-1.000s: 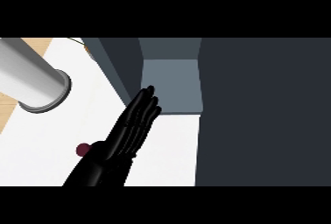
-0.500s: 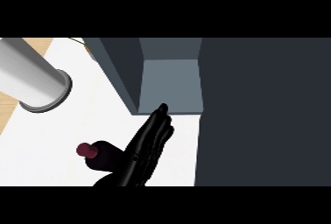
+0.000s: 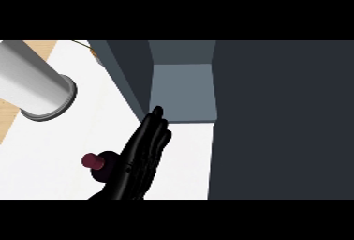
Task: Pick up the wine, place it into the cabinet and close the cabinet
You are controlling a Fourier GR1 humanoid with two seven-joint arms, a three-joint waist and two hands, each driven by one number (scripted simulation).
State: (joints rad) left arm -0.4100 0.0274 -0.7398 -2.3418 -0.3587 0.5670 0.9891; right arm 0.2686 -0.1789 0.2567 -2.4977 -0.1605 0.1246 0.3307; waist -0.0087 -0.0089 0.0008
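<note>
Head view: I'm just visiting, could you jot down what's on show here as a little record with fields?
wine bottle: dark, dark red cap, upright on the white counter, just left of the hand
right hand: black, fingers straight, pointing toward the cabinet opening
left hand: not in view
cabinet: open, grey inside, nothing visible in it
cabinet door: dark panel filling the right side
grey cylinder: upper left
</note>
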